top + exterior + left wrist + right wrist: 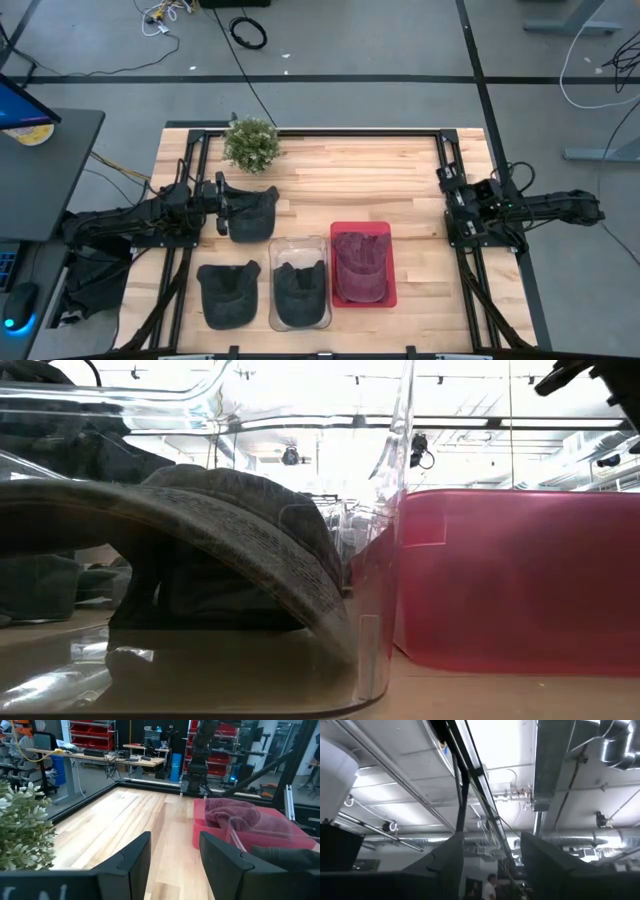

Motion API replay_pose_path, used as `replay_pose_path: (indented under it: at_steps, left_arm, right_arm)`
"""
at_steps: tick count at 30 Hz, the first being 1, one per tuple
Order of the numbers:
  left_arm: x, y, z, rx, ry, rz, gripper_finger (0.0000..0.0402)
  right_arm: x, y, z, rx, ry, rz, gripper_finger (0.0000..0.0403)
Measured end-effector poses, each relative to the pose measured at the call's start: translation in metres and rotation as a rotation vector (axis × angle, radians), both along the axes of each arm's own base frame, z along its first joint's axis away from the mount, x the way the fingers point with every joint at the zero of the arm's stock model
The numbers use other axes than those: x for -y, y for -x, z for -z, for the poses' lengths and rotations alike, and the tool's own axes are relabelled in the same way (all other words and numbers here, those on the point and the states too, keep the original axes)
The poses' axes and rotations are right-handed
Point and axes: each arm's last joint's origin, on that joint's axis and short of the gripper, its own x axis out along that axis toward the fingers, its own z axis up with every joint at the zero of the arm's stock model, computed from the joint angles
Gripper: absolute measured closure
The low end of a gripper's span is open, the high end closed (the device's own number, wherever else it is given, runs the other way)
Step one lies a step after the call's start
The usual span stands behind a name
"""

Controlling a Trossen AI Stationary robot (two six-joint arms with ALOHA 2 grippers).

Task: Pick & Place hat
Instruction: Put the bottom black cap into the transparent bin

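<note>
High view: my left gripper [222, 203] sits at the edge of a dark hat [252, 212], plant [251, 143] just beside it. More dark hats: one on the table [229, 291], one in the clear bin [299, 318]. Maroon hat [360, 262] in the red bin [389, 296], well off.

Low view: binned hat [215, 540] beside red bin [520, 580].

Left wrist view: fingers [135, 857] spread, nothing between.

Right wrist view: right gripper [490, 860] spread, pointing at the ceiling.
</note>
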Motion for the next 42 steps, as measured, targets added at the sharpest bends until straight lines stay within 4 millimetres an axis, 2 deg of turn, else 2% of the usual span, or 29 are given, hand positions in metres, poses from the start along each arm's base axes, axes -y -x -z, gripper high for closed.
replay_pose_path:
  at_steps: [10,16,26,32,42]
  left_arm:
    - [0.002,0.000,-0.003,0.046,0.066,0.057,0.0229]
    - [0.003,0.000,-0.005,0.063,0.063,0.110,0.0229]
    - [0.004,0.000,-0.008,0.096,0.086,0.133,0.0229]
    - [0.006,0.001,-0.018,0.192,0.121,0.214,0.0229]
    - [0.019,0.004,-0.033,0.338,0.096,0.378,0.0229]
  right_arm:
    - [0.001,0.018,-0.003,0.049,0.037,0.031,0.0204]
    - [0.004,0.025,0.004,-0.025,0.008,0.081,0.0204]
    - [0.016,0.011,0.022,-0.269,-0.187,0.284,0.0204]
    - [0.019,0.005,0.034,-0.398,-0.177,0.397,0.0204]
    - [0.021,-0.003,0.058,-0.654,-0.024,0.497,0.0204]
